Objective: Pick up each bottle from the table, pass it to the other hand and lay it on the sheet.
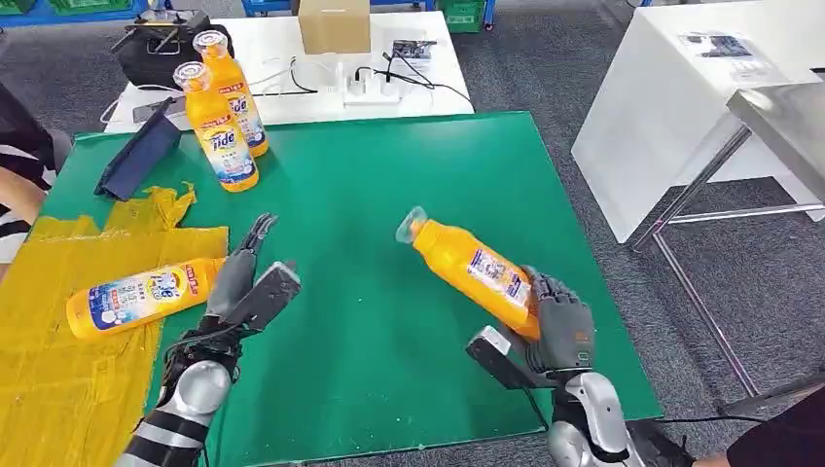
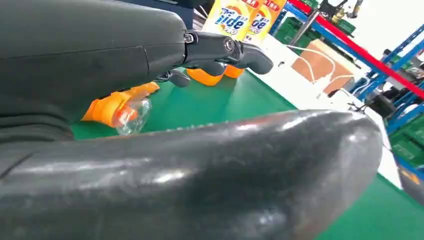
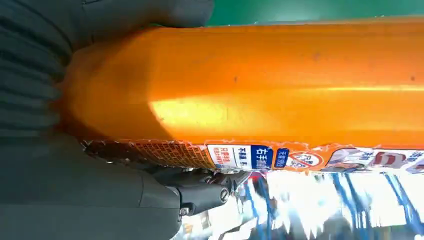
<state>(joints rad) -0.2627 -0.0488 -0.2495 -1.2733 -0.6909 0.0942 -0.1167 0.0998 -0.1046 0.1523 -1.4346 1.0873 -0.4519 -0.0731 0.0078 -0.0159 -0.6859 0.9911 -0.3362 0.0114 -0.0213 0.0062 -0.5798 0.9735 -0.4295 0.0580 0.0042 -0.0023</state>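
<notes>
Tide bottle [image 1: 474, 267] held in the right hand [image 1: 562, 326], gripped near its base, lifted clear of the green table [image 1: 370, 185]. Long axis slants up and toward the robot's left; clear cap end leads, pointing across the middle of the table at the other arm. Close view from the right wrist: fingers wrapped round the orange body just by the label edge.

Left hand [image 1: 245, 282] holds nothing, fingers spread and extended, hovering beside the yellow sheet [image 1: 68, 389]. It lies well apart from the cap, open table between them. Handover looks like the step in hand: the cap end is the nearer part for the left hand to take, body free above the right hand's grip.

One bottle on the sheet [image 1: 144, 297] lies on its side, just beside the left hand. Two standing bottles [image 1: 222, 117] at the far edge, near a dark blue pouch [image 1: 136, 161]. Nothing stands in the gap between the hands. A person's sleeve shows at the far left edge.
</notes>
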